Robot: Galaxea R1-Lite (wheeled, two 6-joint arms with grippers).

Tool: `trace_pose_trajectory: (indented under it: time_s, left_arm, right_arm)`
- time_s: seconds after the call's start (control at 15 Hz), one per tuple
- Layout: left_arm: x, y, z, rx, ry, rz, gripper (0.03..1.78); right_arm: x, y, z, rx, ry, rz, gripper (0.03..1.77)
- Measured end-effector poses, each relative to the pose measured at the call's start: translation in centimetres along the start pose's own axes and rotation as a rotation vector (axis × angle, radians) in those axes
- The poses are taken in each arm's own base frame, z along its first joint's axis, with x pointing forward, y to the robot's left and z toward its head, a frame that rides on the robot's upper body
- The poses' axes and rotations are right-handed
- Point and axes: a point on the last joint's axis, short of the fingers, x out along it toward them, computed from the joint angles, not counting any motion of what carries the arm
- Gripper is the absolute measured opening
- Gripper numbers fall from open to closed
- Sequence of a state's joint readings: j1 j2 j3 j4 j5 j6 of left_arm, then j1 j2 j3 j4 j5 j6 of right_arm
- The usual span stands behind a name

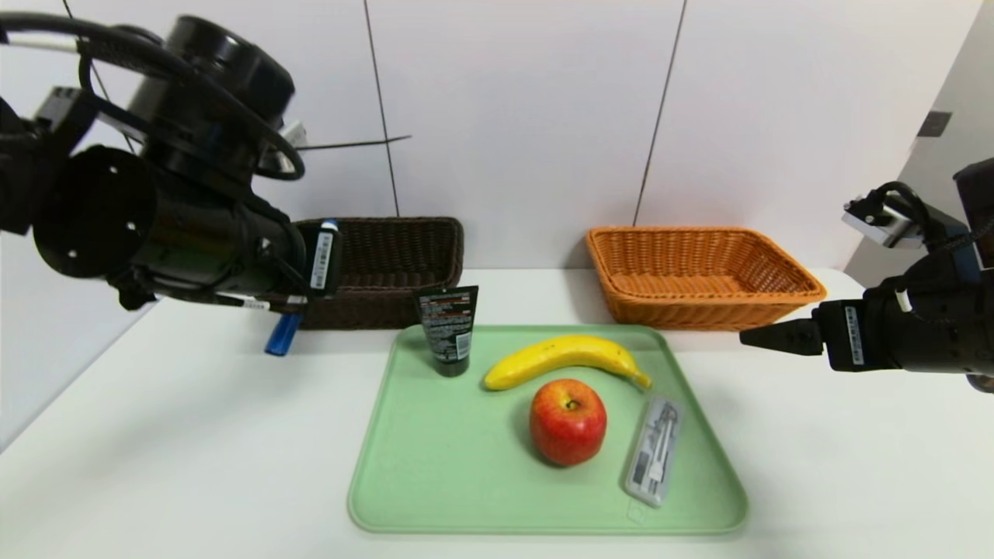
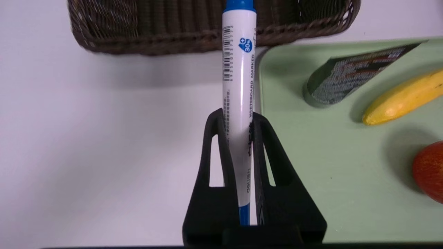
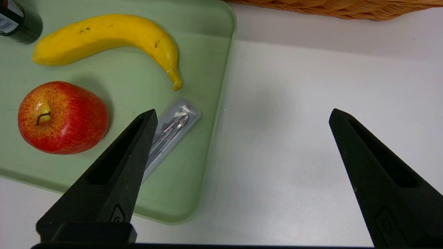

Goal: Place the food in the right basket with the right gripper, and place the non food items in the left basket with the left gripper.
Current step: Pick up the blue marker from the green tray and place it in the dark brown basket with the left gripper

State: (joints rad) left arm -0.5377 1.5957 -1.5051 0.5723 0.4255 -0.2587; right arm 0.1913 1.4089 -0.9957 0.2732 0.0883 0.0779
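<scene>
My left gripper is shut on the white marker, whose blue cap hangs below it. It hovers over the table just before the near wall of the dark brown basket. The banana, apple, upright black tube and clear case rest on the green tray. My right gripper stands open and empty above bare table, right of the tray and in front of the orange basket.
Both baskets stand at the back of the white table against the wall, the dark one left, the orange one right, and nothing shows inside either. The tray's rim lies close beside my right gripper's inner finger.
</scene>
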Motion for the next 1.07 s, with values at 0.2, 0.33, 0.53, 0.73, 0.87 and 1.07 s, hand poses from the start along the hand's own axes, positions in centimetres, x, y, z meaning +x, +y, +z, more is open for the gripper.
trace_pose_trajectory:
  time_s: [0.2, 0.33, 0.53, 0.73, 0.87, 1.07]
  left_arm:
    - [0.7, 1.8, 3.4, 0.173, -0.074, 0.034, 0.18]
    - [1.9, 2.4, 4.7, 0.3, -0.088, 0.067, 0.18]
    - [4.7, 2.6, 5.9, 0.452, -0.071, 0.1, 0.18]
    - [8.2, 2.7, 6.2, 0.59, -0.02, 0.119, 0.18]
    - [10.8, 2.4, 6.0, 0.636, -0.005, 0.126, 0.18]
    - [14.1, 1.8, 5.9, 0.666, -0.034, 0.137, 0.18]
  right_arm:
    - [-0.2, 0.1, 0.0, -0.006, -0.006, 0.005, 1.71]
    - [-0.3, 0.1, 0.0, -0.007, -0.009, 0.006, 1.71]
    - [-0.5, 0.3, 0.3, -0.017, -0.023, 0.012, 1.71]
    - [-0.8, 0.5, 0.5, -0.024, -0.043, 0.015, 1.71]
    - [-0.9, 0.6, 0.9, -0.027, -0.081, 0.019, 1.71]
    - [-1.1, 0.6, 0.9, -0.028, -0.093, 0.017, 1.71]
